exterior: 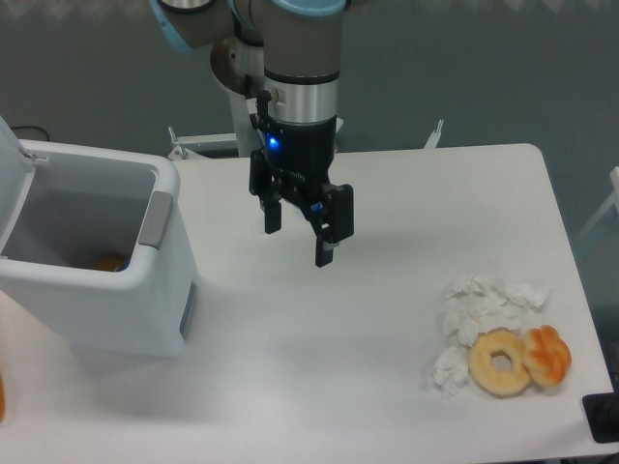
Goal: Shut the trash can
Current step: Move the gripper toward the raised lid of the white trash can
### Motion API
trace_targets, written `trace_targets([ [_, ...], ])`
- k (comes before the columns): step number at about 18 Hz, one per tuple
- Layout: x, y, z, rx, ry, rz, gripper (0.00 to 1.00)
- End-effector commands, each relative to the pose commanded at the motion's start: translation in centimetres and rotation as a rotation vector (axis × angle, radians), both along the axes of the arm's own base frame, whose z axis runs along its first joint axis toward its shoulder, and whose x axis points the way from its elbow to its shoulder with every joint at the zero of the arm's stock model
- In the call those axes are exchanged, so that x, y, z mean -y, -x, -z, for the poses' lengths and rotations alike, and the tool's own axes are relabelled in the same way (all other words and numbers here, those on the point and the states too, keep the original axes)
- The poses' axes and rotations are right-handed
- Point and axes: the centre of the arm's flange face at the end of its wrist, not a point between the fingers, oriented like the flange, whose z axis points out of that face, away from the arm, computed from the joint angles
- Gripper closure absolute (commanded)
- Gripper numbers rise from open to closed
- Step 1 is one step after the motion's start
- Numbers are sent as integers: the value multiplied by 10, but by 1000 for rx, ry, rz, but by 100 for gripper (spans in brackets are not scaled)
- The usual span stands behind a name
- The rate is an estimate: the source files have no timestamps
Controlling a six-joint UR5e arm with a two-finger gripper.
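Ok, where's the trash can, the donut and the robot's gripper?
Trash can (pixel 116 309): camera view, on its white front wall.
Donut (pixel 500 362): camera view, on its ring beside the hole.
Gripper (pixel 300 232): camera view, midway between its fingertips, jaws apart.

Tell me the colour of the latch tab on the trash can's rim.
Grey, on the white trash can; the latch tab shows clearly in the fixed camera view.

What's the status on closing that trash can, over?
Gripper open, empty, hanging above the table right of the trash can. Can open, lid up at its left side, something orange inside. Nothing between gripper and can.
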Motion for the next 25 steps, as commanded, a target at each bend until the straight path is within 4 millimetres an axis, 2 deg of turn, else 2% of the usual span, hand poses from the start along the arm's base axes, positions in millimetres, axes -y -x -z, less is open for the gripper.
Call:
trace_targets([
  [4,-9,5,3,-5,3,13,0],
  [8,-19,-9,3,5,-10,46,0],
  [15,-11,-24,-10,19,-38,21,0],
  [19,-5,-25,-12,30,-45,-8,0],
  [23,-3,-33,-22,83,-80,-112,0],
  [25,-8,-42,-30,129,-111,-183,0],
])
